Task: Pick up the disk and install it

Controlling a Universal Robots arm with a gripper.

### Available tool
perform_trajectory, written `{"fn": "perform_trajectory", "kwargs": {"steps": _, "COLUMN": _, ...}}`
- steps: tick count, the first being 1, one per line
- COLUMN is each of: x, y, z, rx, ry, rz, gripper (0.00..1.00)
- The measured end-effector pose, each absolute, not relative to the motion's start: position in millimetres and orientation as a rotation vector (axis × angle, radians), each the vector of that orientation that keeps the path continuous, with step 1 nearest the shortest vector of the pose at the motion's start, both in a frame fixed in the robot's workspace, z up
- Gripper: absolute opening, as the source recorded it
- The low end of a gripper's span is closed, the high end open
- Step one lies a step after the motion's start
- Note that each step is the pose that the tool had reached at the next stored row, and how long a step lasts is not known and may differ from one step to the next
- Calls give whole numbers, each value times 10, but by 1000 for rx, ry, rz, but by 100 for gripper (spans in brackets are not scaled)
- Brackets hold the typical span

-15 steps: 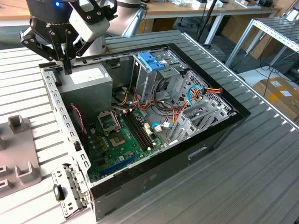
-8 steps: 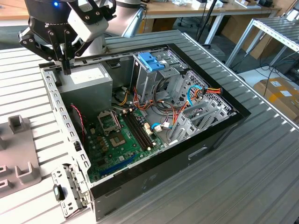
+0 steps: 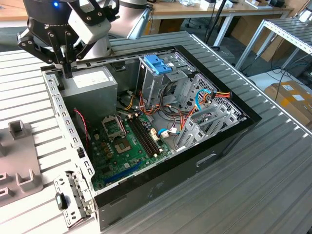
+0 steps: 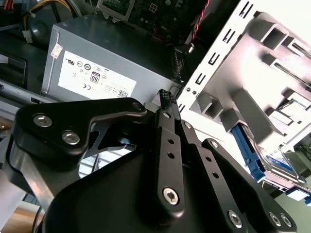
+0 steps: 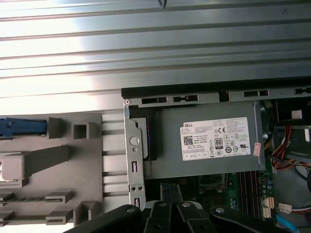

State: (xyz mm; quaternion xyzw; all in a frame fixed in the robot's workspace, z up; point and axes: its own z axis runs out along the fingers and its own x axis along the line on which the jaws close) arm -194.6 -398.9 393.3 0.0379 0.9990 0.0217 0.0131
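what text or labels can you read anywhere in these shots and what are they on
On the power supply, a white label: a DELL logo, certification marks including an "80" badge, and fine print I can't quote reliably.
On the power supply's corner, a small sticker: too small to read.
On the disk, a pale label: too small to read.
On the motherboard: no legible print.
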Motion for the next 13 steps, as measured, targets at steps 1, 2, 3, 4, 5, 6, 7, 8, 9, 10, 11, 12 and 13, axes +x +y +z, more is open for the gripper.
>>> {"fn": "perform_trajectory", "kwargs": {"steps": 1, "x": -1948, "y": -3989, "z": 3933, "rx": 118, "ry": 3112, "rz": 68, "gripper": 11}}
{"fn": "perform_trajectory", "kwargs": {"steps": 2, "x": -1950, "y": -3989, "z": 3933, "rx": 118, "ry": 3112, "rz": 68, "gripper": 11}}
{"fn": "perform_trajectory", "kwargs": {"steps": 3, "x": -1954, "y": -3989, "z": 3933, "rx": 118, "ry": 3112, "rz": 68, "gripper": 11}}
{"fn": "perform_trajectory", "kwargs": {"steps": 4, "x": -1957, "y": -3989, "z": 3933, "rx": 118, "ry": 3113, "rz": 68, "gripper": 11}}
{"fn": "perform_trajectory", "kwargs": {"steps": 5, "x": -1960, "y": -3989, "z": 3933, "rx": 118, "ry": 3113, "rz": 68, "gripper": 11}}
{"fn": "perform_trajectory", "kwargs": {"steps": 6, "x": -1963, "y": -3989, "z": 3933, "rx": 118, "ry": 3112, "rz": 68, "gripper": 11}}
{"fn": "perform_trajectory", "kwargs": {"steps": 7, "x": -1965, "y": -3989, "z": 3933, "rx": 118, "ry": 3112, "rz": 68, "gripper": 11}}
{"fn": "perform_trajectory", "kwargs": {"steps": 8, "x": -1970, "y": -3989, "z": 3933, "rx": 118, "ry": 3112, "rz": 68, "gripper": 11}}
{"fn": "perform_trajectory", "kwargs": {"steps": 9, "x": -1973, "y": -3989, "z": 3933, "rx": 118, "ry": 3112, "rz": 68, "gripper": 11}}
{"fn": "perform_trajectory", "kwargs": {"steps": 10, "x": -1976, "y": -3989, "z": 3933, "rx": 118, "ry": 3113, "rz": 68, "gripper": 11}}
{"fn": "perform_trajectory", "kwargs": {"steps": 11, "x": -1980, "y": -3989, "z": 3933, "rx": 118, "ry": 3112, "rz": 68, "gripper": 11}}
{"fn": "perform_trajectory", "kwargs": {"steps": 12, "x": -1983, "y": -3989, "z": 3933, "rx": 118, "ry": 3112, "rz": 68, "gripper": 11}}
{"fn": "perform_trajectory", "kwargs": {"steps": 13, "x": -1987, "y": -3989, "z": 3933, "rx": 118, "ry": 3112, "rz": 68, "gripper": 11}}
